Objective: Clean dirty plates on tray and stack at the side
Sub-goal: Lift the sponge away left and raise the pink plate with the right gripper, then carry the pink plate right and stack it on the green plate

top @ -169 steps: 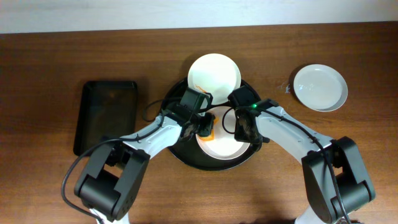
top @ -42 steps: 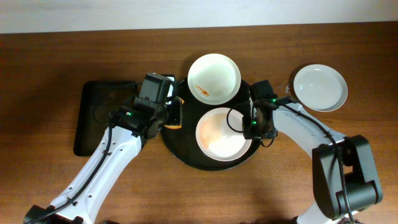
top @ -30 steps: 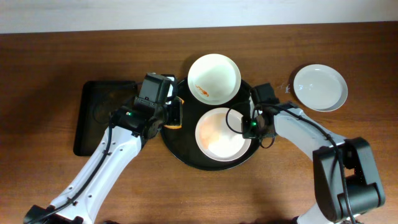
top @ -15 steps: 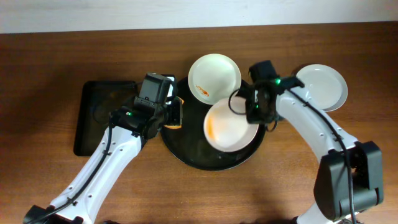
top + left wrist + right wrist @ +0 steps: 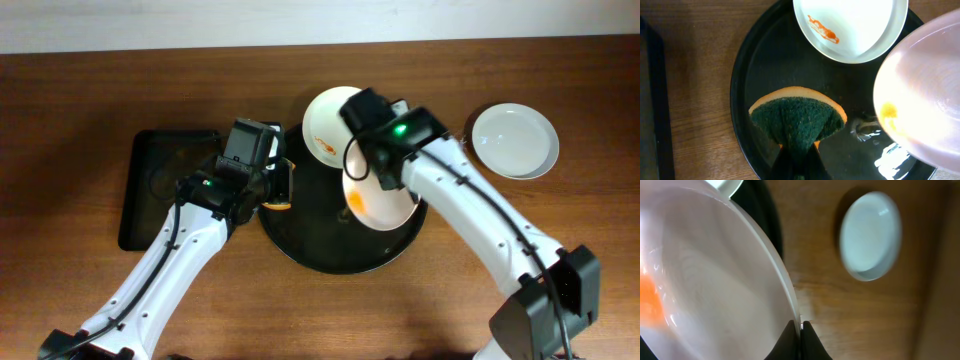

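The round black tray (image 5: 300, 245) sits mid-table. A white plate (image 5: 335, 118) with an orange smear (image 5: 822, 30) lies at its far edge, overlapping the rim. A pink plate (image 5: 385, 205), marked with an orange smear (image 5: 887, 112) of its own, hangs tilted over the tray's right part. Whether its low edge touches the tray cannot be told. A third plate, the blue plate (image 5: 514, 140), lies flat on the table (image 5: 80, 120), well to the right of the tray and apart from it. A rectangular tray (image 5: 165, 190) lies to the left, near the round one.

The right gripper (image 5: 801, 330) is closed tight on the pink plate's rim, its fingers pinching the thin edge from both sides. In the right wrist view the plate fills the left of the frame, and the blue plate shows beyond it on the wood.

The left gripper (image 5: 796, 152) is clamped on a sponge (image 5: 797, 117), green with an orange edge. The sponge fans out over the tray's left part, near the white plate and just beside the pink one.

The table is dark brown wood with visible grain. A pale band (image 5: 150, 20) runs along its far edge.
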{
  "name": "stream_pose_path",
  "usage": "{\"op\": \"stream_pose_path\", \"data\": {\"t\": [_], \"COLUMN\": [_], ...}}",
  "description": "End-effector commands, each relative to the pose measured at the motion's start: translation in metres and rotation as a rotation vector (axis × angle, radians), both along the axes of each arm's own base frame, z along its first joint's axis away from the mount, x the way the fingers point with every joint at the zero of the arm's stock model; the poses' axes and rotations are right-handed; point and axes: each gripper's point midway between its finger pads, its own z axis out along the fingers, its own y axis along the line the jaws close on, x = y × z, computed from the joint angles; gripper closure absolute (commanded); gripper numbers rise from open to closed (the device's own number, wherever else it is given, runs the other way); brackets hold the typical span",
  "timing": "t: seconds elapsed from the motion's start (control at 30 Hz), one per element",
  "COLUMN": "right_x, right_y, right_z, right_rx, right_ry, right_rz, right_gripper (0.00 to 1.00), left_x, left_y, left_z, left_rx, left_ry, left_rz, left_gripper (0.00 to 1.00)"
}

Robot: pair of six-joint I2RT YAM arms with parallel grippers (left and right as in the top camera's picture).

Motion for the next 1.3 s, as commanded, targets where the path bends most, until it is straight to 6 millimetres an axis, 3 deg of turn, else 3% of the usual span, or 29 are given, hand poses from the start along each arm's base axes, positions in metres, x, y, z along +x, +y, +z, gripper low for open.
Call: {"op": "stream_pose_path", "data": {"t": [0.0,0.23,0.33,0.73,1.27], "right_x": [0.011,0.007,0.007,0.011,0.009], "right_y": [-0.009,-0.017,-0.015,0.002,0.005], "right_z": [0.038,0.05,0.061,0.06,0.061], "right_rx": [-0.208,-0.326,-0.342,-0.387,-0.365], "right_ry": [-0.167,-0.182,-0.281,-0.289,-0.32], "right_rz": [0.006,0.016,-0.032,0.043,0.018], "right_gripper": [0.96,0.96,0.96,0.96,0.96], "left_x": [-0.003,-0.003,-0.003,0.001,0.001], "left_y": [0.001,0.001,0.001,-0.001,-0.001], "left_z": [0.0,-0.001,0.0,0.003,0.003], "left_rx": [-0.011,-0.011,-0.012,-0.02,-0.021], "left_ry": [0.005,0.006,0.002,-0.015,-0.015], "left_rz": [0.003,0.003,0.003,0.003,0.003], "left_gripper": [1.0,1.0,1.0,1.0,1.0]}}
